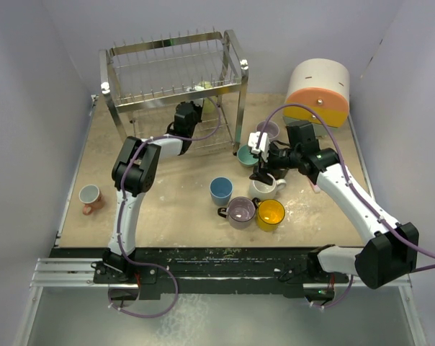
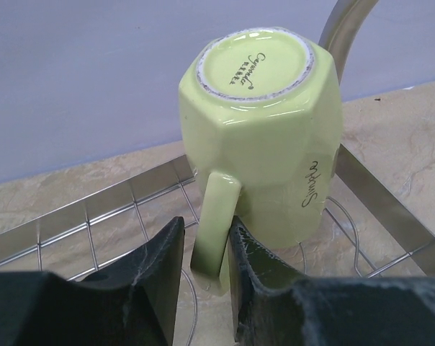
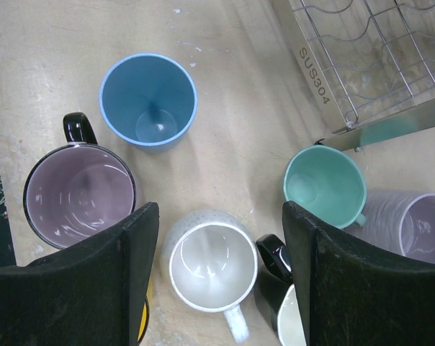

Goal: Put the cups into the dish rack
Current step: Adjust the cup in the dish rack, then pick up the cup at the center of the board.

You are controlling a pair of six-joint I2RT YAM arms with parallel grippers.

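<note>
A pale green cup (image 2: pixel 257 137) stands upside down on the wire grid of the dish rack (image 2: pixel 102 216). Its handle (image 2: pixel 216 216) lies between the jaws of my left gripper (image 2: pixel 205 229), which is open, with a thin gap on the left side. My right gripper (image 3: pixel 219 216) hangs open over a white speckled cup (image 3: pixel 212 265) and holds nothing. Around it on the table stand a blue cup (image 3: pixel 148 99), a black cup with a lilac inside (image 3: pixel 79 194), a teal cup (image 3: pixel 324 186), a lilac cup (image 3: pixel 419 227) and a black cup (image 3: pixel 282 303).
The dish rack (image 1: pixel 171 79) stands at the back left, with my left gripper (image 1: pixel 191 108) inside its lower tier. A round white-orange drawer unit (image 1: pixel 318 92) sits at the back right. A yellow cup (image 1: pixel 270 214) is near the front. A grey cup (image 1: pixel 90 194) stands far left.
</note>
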